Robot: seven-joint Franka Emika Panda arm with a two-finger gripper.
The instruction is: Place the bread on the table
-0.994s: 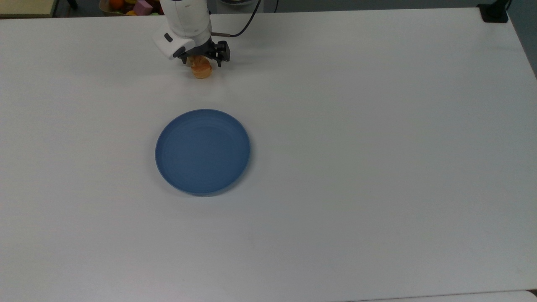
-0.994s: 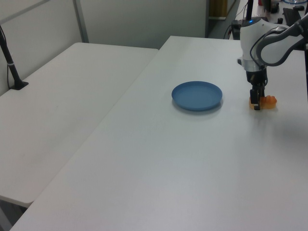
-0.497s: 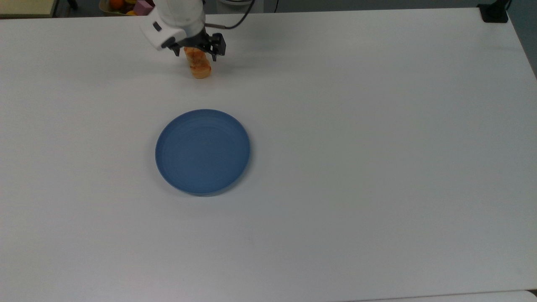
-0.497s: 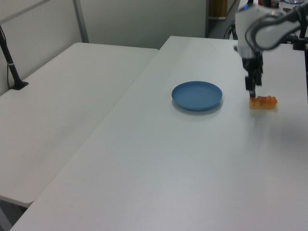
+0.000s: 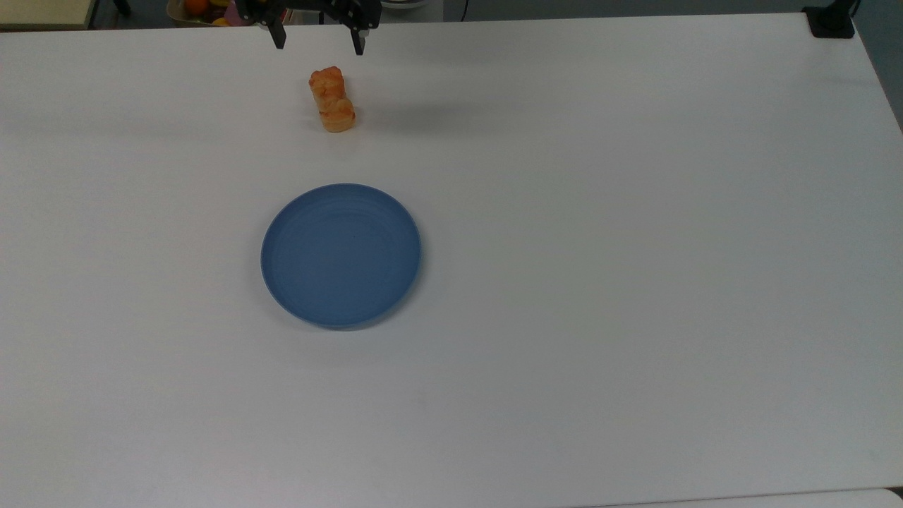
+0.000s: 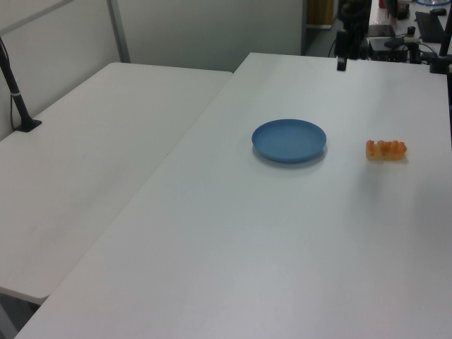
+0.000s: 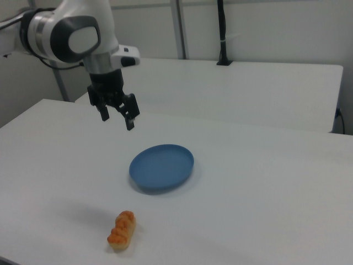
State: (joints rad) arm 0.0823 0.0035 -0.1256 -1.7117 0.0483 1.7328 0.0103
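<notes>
The bread [image 5: 331, 99] is a golden-orange braided roll lying flat on the white table [image 5: 600, 247], toward the top view's upper left. It also shows in the left view as the bread [image 6: 385, 149] and in the right view as the bread [image 7: 122, 230]. The gripper [image 5: 319, 41] hangs high above the bread, open and holding nothing. In the right view the gripper [image 7: 117, 120] is well clear of the tabletop, its two fingers spread apart. In the left view a fingertip [image 6: 342, 63] is near the top edge.
A round blue plate [image 5: 341, 255] with nothing on it sits on the table below the bread in the top view. A second white table [image 6: 92, 134] adjoins on the left view's left. A black post base [image 5: 831, 21] stands at the top view's upper right corner.
The gripper rose well above the bread. The bread stayed on the table where it was set.
</notes>
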